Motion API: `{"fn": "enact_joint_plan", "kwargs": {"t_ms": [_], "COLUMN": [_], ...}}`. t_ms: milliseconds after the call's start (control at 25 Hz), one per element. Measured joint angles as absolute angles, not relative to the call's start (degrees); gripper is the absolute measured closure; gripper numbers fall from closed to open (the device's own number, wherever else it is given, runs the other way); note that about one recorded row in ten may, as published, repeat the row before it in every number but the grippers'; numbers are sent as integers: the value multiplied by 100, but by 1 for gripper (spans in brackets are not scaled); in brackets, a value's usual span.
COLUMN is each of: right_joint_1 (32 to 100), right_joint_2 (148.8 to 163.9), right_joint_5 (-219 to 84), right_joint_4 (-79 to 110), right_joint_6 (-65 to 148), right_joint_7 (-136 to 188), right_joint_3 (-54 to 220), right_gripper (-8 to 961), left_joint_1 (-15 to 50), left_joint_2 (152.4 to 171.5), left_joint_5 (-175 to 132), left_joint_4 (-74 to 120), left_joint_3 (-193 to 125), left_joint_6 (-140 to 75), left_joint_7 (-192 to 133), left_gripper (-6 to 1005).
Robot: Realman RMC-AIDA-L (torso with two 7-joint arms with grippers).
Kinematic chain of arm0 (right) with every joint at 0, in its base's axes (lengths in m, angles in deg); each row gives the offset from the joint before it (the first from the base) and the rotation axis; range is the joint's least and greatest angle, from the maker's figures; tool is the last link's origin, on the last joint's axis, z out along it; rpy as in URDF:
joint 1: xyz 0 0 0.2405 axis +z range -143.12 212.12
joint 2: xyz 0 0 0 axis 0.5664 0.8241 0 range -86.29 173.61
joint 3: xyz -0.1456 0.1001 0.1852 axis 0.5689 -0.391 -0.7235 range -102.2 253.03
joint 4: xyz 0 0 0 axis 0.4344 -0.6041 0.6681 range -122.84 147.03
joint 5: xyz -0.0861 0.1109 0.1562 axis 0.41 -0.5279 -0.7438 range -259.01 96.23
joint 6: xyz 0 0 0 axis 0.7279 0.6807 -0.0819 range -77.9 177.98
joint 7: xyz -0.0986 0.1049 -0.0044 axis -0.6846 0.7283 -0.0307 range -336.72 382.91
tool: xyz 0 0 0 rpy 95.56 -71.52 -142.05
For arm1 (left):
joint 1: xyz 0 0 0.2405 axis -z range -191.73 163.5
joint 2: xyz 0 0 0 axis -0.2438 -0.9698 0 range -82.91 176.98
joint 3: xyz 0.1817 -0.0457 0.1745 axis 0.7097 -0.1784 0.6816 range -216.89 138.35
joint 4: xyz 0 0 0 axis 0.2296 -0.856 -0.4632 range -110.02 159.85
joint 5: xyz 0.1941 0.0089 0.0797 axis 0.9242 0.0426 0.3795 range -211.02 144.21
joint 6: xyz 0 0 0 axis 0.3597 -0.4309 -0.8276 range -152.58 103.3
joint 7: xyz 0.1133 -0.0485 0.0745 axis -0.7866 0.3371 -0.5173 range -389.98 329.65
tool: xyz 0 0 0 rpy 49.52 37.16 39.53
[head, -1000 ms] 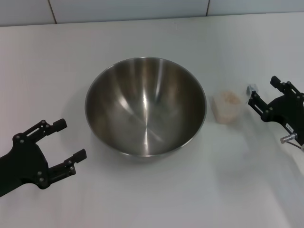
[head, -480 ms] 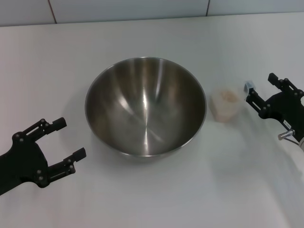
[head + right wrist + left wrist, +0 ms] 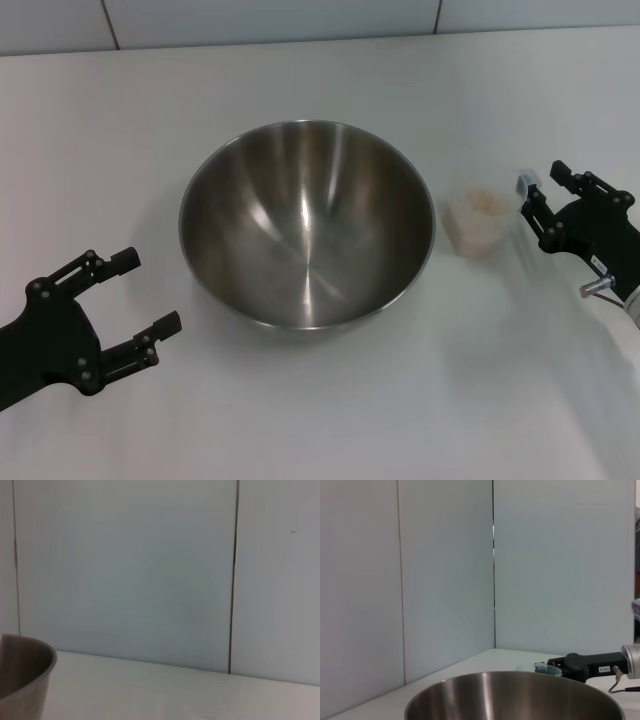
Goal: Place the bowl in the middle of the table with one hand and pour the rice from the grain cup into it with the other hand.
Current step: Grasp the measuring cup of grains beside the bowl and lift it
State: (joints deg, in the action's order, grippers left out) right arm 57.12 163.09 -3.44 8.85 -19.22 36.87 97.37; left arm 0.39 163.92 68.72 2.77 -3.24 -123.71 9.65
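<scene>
The grain cup (image 3: 477,225) stands just right of the bowl (image 3: 307,222) on the surface (image 3: 320,420); we judge it light, thin and slippery, best taken by its handle, hardly visible here. The right end effector (image 3: 541,195) is open beside it, empty; the left end effector (image 3: 140,300), also open and empty, sits left of the bowl.

The grain cup (image 3: 478,222) handle blends into the white table (image 3: 320,420) — outline unclear.

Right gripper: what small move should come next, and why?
Probably ease the right gripper, open, a little further toward the grain cup and close on its handle side. The bowl already sits mid-table, the rice is unpoured, and the left gripper waits open near the bowl.
</scene>
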Motion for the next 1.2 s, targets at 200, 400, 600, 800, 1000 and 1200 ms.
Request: {"fn": "enact_joint_plan", "kwargs": {"t_ms": [200,400,600,800,1000,1200], "right_joint_1": [5748,5789,5790,5788,5779,5719], "right_joint_2": [16310,16310,16310,16310,16310,16308], "right_joint_5": [-330,-326,-325,-325,-326,-355], "right_joint_4": [884,881,861,847,838,855], "right_joint_6": [-1921,-1921,-1949,-1971,-2032,-2272], "right_joint_7": [3687,3687,3689,3691,3693,3800], "right_joint_3": [9752,9755,9738,9732,9725,9721], "right_gripper": [520,752,942,941,940,939], "left_joint_1": [39,39,32,30,33,36], "left_joint_2": [16392,16399,16401,16401,16403,16407], "left_joint_5": [6872,6872,6872,6872,6872,6872], "left_joint_4": [277,277,277,277,280,280], "left_joint_3": [-323,-324,-360,-384,-385,-386], "left_joint_6": [-12382,-12393,-12398,-12410,-12414,-12414], "left_joint_7": [965,965,965,970,973,974], "left_gripper": [189,189,189,189,189,189]}}
